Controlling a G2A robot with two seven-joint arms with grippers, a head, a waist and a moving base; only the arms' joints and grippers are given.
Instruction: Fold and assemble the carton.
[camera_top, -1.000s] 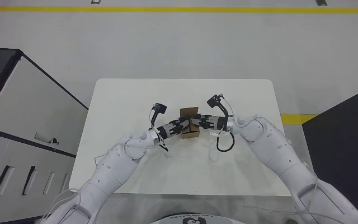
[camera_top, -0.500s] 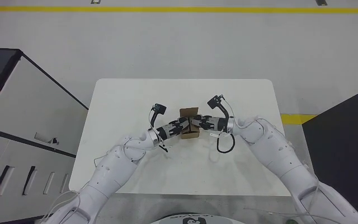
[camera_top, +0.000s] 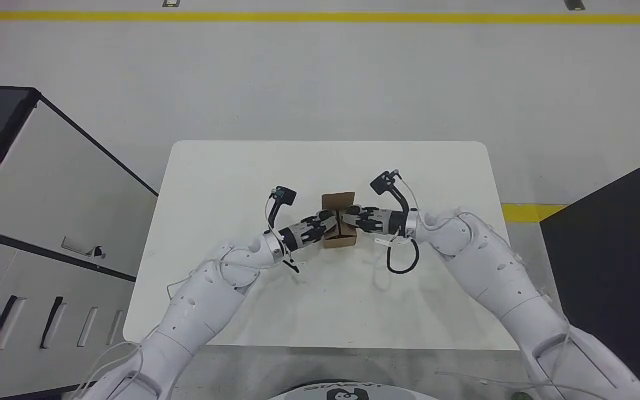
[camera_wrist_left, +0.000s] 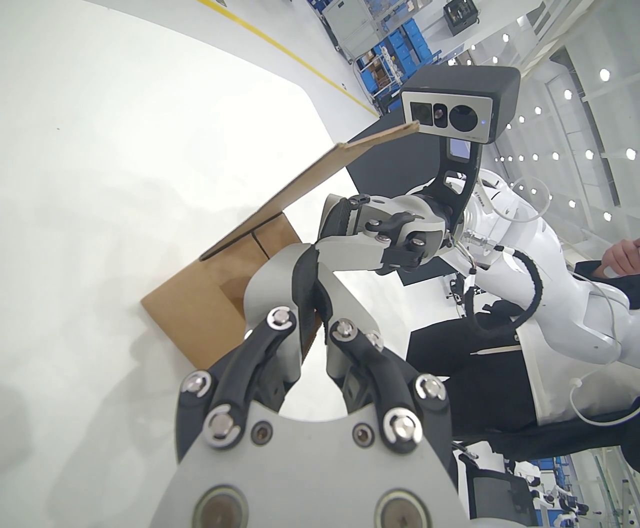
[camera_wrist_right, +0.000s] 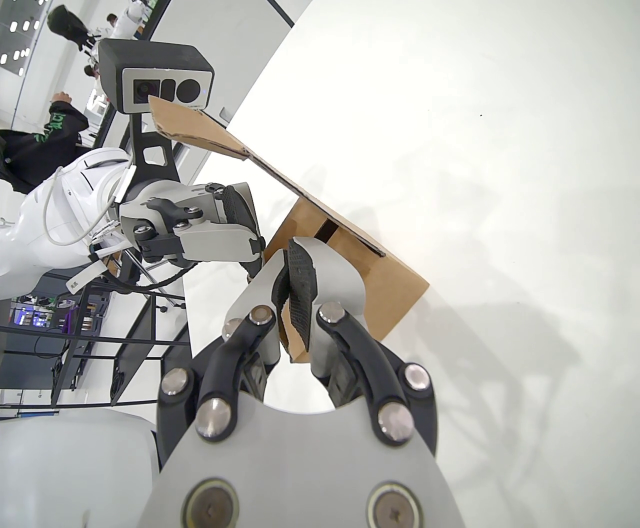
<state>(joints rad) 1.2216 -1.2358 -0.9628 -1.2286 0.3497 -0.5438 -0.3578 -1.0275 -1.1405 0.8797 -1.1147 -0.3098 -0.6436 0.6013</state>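
A small brown carton (camera_top: 345, 240) stands in the middle of the white table (camera_top: 420, 300), with one flap (camera_top: 338, 199) raised at its far side. My left gripper (camera_top: 322, 229) is at the carton's left side, shut on a cardboard wall (camera_wrist_left: 200, 300). In the left wrist view the gripper (camera_wrist_left: 312, 265) pinches the edge, with the raised flap (camera_wrist_left: 310, 180) beyond it. My right gripper (camera_top: 356, 219) is at the carton's right side. In the right wrist view it (camera_wrist_right: 295, 260) is shut on a wall of the carton (camera_wrist_right: 380, 290), under the flap (camera_wrist_right: 210, 135). The two grippers face each other closely.
A grey cabinet (camera_top: 50, 190) stands off the table's left edge and a dark unit (camera_top: 600, 240) off its right edge. Bare table surface lies on all sides of the carton.
The left wrist has shifted very slightly to the left. The carton and the right arm have stayed put.
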